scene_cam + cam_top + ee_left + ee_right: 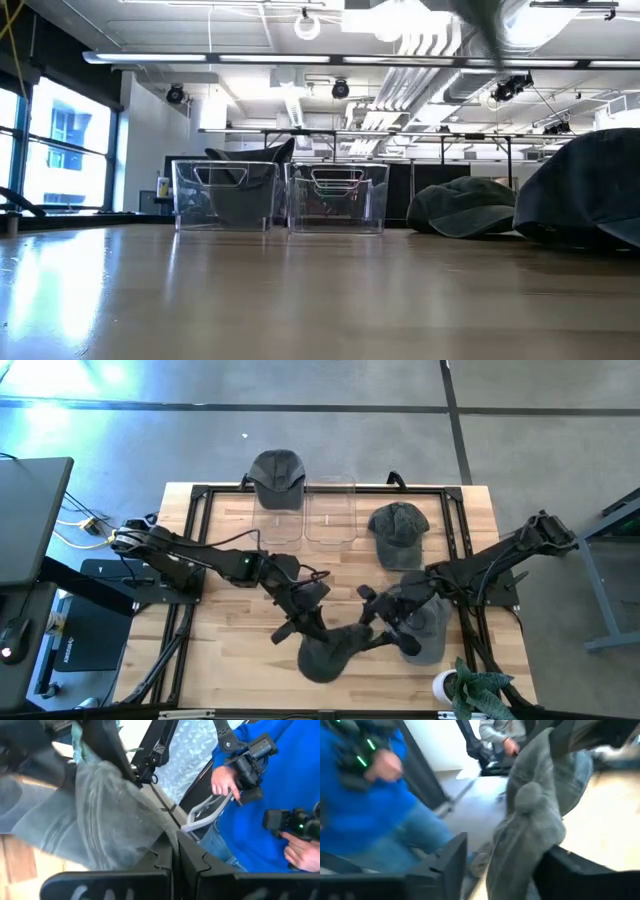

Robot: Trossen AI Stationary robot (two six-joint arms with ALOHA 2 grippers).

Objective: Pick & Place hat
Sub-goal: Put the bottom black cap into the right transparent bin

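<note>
A dark grey hat [330, 650] hangs between my two grippers over the near middle of the table. My left gripper [305, 626] [175, 857] is shut on its cloth. My right gripper [382, 630] [507, 845] stands open, and the hat [530, 830] lies between its spread fingers. A second hat [425, 628] lies on the table under my right arm. A third hat [398, 532] [465, 205] rests on the table at the far right. Another hat [278, 475] sits in the left clear bin [222, 195]. My left gripper pinches a fold of the hat's grey cloth [162, 840] between its two shut fingers, coming nearly level from the table's left. The cloth spreads out ahead of the fingers, and the hat hangs slack from them. My right gripper's fingers stand on either side of the hat; whether one finger [570, 870] touches the cloth I cannot tell.
Two clear bins [330, 510] stand side by side at the far edge; the right one [338, 198] holds no hat. A potted plant [470, 690] stands at the near right corner. A person in blue [260, 795] stands at the near side of the table.
</note>
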